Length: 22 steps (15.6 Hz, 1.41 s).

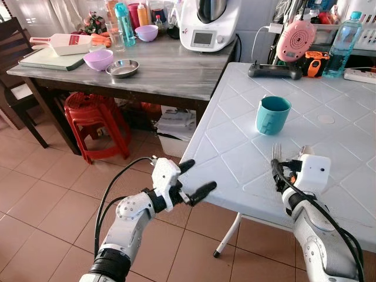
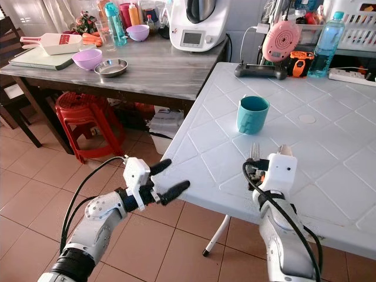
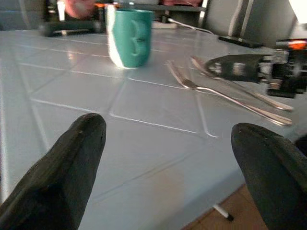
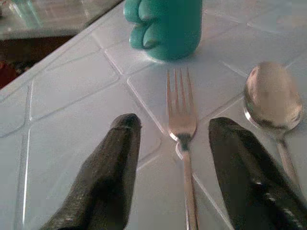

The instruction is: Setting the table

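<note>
A slim silver metal fork point(image 4: 182, 124) lies flat on the white plastic table point(image 1: 235, 147), tines pointing toward a teal ceramic mug point(image 1: 272, 114) that stands upright farther in from the near edge. A silver metal spoon point(image 4: 272, 103) lies just beside the fork, bowl up, roughly parallel to it. The right gripper point(image 4: 175, 158) rests low over the table near its front edge, its two black fingers spread, one on each side of the fork's handle and not touching it. The left gripper point(image 1: 197, 179) hovers off the table's near left corner, above the brown tiled floor point(image 1: 47, 194), fingers wide apart and holding nothing. Bare tabletop surrounds the cutlery. Left of the white table stands a grey wooden table point(image 1: 170, 67) with a red plastic stool point(image 1: 94, 123) beneath.
</note>
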Available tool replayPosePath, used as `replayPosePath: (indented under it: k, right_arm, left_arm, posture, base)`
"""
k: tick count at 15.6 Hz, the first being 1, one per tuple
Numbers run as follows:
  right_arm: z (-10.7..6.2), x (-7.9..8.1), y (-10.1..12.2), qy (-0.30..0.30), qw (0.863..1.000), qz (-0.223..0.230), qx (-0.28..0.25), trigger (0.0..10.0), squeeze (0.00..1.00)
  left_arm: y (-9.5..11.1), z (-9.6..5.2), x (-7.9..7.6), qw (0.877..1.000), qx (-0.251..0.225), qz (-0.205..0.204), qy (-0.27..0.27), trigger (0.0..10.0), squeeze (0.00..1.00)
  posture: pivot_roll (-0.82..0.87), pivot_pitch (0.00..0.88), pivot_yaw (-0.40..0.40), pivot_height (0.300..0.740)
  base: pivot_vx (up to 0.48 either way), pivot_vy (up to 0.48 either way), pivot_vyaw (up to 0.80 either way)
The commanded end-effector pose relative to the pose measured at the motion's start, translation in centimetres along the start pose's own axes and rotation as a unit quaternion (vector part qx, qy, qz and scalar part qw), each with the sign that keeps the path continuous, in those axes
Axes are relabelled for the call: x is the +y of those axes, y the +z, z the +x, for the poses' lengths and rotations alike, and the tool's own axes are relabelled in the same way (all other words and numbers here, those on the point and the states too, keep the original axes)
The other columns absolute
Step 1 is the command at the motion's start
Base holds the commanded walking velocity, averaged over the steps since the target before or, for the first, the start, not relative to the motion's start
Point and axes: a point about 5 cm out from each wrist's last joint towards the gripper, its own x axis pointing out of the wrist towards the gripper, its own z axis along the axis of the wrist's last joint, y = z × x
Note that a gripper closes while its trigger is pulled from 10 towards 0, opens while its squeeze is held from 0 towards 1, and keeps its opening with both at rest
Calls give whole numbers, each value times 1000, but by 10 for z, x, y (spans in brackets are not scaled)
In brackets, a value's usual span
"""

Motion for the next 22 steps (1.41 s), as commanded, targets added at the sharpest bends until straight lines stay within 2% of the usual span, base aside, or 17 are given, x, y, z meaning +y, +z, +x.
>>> replayPosePath:
  k: [1,4,7,9,10,14,15,22]
  right_arm:
    - [0,4,7,16,1000,0,-5,10000,1000]
    - [2,0,-1,16,999,2,42,10000,1000]
    - [3,-2,-3,25,998,2,56,10000,1000]
    - [8,-4,-7,35,997,-22,70,10000,980]
    - [10,-4,-7,40,996,-27,74,10000,0]
    - [18,-3,-10,55,993,-25,99,9922,0]
    - [20,-2,-11,60,993,-21,101,0,0]
    - [17,-4,-25,70,988,-19,138,0,0]
  left_arm:
    - [1,-3,0,1000,11,14,-12,10000,0]
    - [0,-5,-1,999,21,25,-21,10000,0]
    - [-2,-6,-3,999,23,24,-23,10000,0]
    - [-4,-6,-5,999,28,23,-28,10000,0]
    - [-3,-6,-5,999,29,23,-31,10000,0]
    - [-1,-5,-4,999,32,24,-30,10000,0]
    - [-2,-6,-5,999,33,23,-32,10000,0]
    - [-5,-10,-8,998,43,24,-38,10000,0]
  posture:
    - [-89,0,80,740]
    - [-84,0,74,740]
    - [-82,0,70,740]
    - [-76,0,65,740]
    - [-75,0,65,740]
    - [-67,0,63,740]
    - [-68,0,65,740]
    - [-62,0,66,740]
  base:
    - [0,0,0]
    - [0,0,0]
    - [0,0,0]
    - [0,0,0]
    - [0,0,0]
    - [0,0,0]
    - [0,0,0]
    - [0,0,0]
